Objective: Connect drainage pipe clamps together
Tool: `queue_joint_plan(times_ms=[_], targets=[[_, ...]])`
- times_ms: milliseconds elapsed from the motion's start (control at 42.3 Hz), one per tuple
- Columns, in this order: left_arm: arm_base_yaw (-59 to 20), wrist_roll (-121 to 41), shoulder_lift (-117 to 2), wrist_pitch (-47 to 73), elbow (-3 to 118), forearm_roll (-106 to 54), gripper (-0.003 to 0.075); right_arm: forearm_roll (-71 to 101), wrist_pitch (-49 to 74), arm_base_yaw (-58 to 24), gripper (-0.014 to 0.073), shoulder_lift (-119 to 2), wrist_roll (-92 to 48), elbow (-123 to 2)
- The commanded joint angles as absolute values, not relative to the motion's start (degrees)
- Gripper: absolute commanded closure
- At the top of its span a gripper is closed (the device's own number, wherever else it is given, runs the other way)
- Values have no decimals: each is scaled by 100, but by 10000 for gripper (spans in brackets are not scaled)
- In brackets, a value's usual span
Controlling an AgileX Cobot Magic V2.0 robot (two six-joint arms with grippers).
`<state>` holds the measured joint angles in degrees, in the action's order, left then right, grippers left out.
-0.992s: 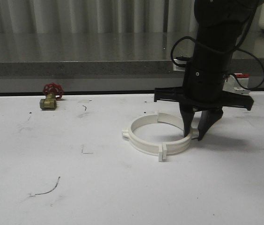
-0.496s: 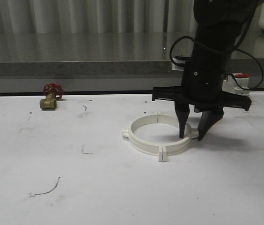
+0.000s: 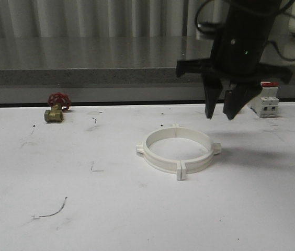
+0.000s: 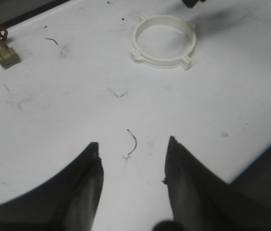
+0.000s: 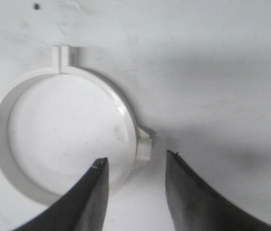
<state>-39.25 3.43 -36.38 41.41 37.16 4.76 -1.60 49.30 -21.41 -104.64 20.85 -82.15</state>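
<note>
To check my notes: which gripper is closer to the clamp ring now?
The right. The right gripper hangs open just above the ring's right side. The left gripper is open too, far from the ring, over bare table.

A white table carries scattered dark scuffs and a thin curved black mark near the front left. At the far left lies a small brass valve with a red handwheel. Far right stands a white circuit breaker with a red top.
</note>
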Motion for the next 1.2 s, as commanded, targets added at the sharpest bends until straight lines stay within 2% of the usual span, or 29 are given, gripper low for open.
queue_joint_plan(times_ms=[0,118,331,685,1039,1110,1181], targets=[[-3917,337,-3642,3757,3875,457,418,-80,4968,-2013,271,-9608,985,-8227],[-3917,337,-3642,3757,3875,457,418,32,4910,-1807,271,-8705,262,-7775],[-3917,337,-3642,3757,3875,457,418,-91,4737,-1493,271,-7073,254,-6709],[-3917,337,-3642,3757,3875,457,418,-66,4501,-1487,271,-4713,254,-4902],[-3917,337,-3642,3757,3875,457,418,-65,4195,-1487,275,-3293,254,-3680],[-3917,337,-3642,3757,3875,457,418,-60,4157,-1487,311,-3160,254,-3556],[-3917,337,-3642,3757,3875,457,418,-60,4158,-1487,400,-3080,254,-3491]])
